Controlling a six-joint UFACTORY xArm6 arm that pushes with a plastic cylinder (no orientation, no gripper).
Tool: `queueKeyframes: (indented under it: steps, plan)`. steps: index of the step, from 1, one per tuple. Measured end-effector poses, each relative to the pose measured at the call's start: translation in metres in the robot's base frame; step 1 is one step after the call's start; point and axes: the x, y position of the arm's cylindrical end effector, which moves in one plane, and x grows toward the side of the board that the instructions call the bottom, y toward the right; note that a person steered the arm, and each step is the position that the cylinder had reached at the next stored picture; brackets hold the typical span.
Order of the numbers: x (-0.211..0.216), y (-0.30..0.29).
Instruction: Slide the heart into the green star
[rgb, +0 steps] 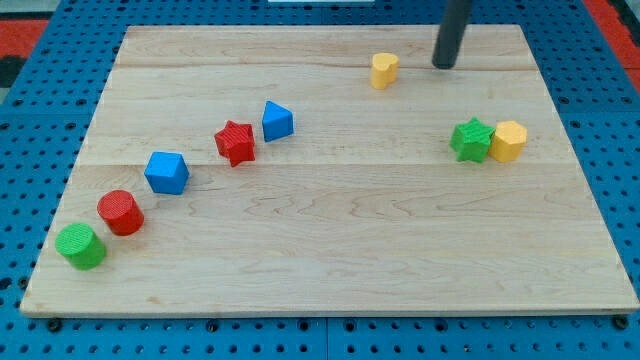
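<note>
Camera view: yellow heart (384, 70) just left of my tip (443, 66).

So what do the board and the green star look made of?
The board looks like pale, matt wood: long grain lines and seams between planks show. The green star looks like moulded or printed plastic, with flat, uniform colour and faint ridges; which of the two I cannot tell.

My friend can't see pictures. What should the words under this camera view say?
A dark rod's tip rests on a wooden board just right of a small yellow heart, with a green star touching a yellow hexagon further down to the right. A diagonal line of green cylinder, red cylinder, blue cube, red star and blue block crosses the left side.
</note>
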Motion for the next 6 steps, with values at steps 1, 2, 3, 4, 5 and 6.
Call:
queueKeyframes:
  steps: [1, 2, 3, 4, 5, 6]
  plan:
    - [-0.028, -0.034]
    - [-0.017, -0.091]
    - [0.027, -0.095]
    - [0.061, -0.05]
    - [0.036, -0.11]
    - [0.004, -0.062]
